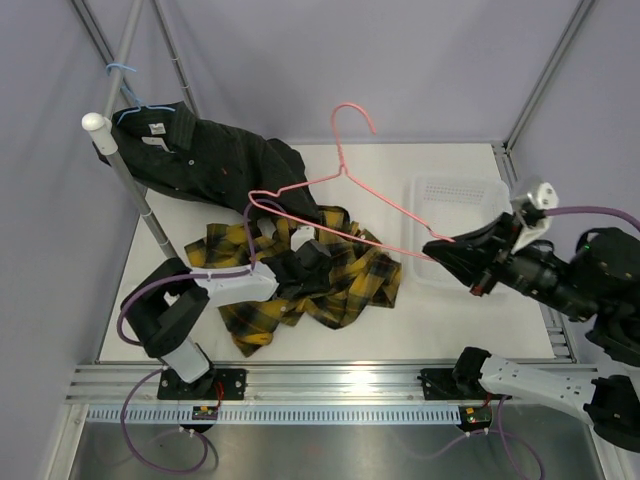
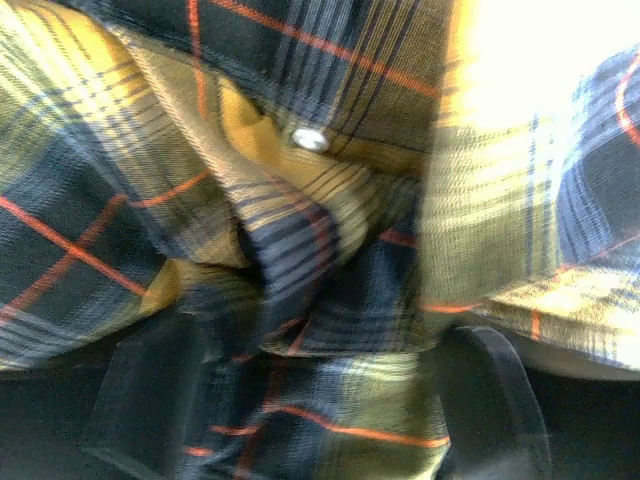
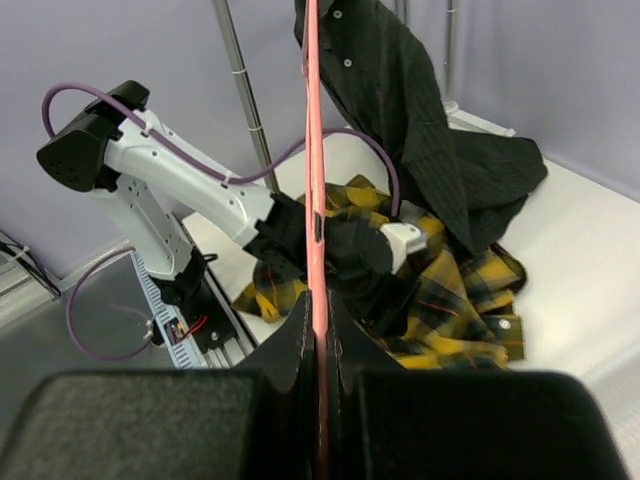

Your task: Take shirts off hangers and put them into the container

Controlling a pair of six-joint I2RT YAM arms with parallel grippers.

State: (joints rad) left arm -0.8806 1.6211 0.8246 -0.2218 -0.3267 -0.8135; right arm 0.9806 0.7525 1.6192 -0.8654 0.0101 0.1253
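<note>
Shirt removal mid-step on a two-arm rig. Right gripper [image 1: 432, 247] [image 3: 318, 330] clamped shut on the near corner of a pink hanger [image 1: 341, 150] [image 3: 312, 150]. Holds the wire raised and tilted off the table, hook pointing up and away from the jaws, apparently to draw it clear of the cloth below.

Left gripper [image 1: 312, 262] [image 2: 320, 400] down on the yellow-and-black plaid shirt [image 1: 350, 285] [image 2: 300, 250] [image 3: 450, 300], fingers [image 2: 150, 400] spread wide with a bunched fold lying between them. No firm pinch to be made out. Looks placed to pin or gather the cloth.

Plaid shirt heaped on the table directly beneath the left gripper and ahead of the right one, apart from the container [image 1: 460, 190]. White lattice basket just behind the right gripper, partly hidden by it, no cloth showing in the visible part.

Black shirt [image 1: 220, 155] [image 3: 420, 120] beyond the left gripper, slung on a light blue hanger [image 1: 128, 92] from the grey rail [image 1: 135, 195], tail trailing down to the table and touching the plaid heap.

Likely snags:
- Far corner of the pink wire sits high above the plaid shirt and close beside the black sleeve, with freedom from the sleeve impossible to tell.
- Raised hanger lies across the line from the heap to the basket, so probably needs setting aside before any shirt travels that way.
- Overlap of the two shirts risks dragging the black one along with the plaid.
</note>
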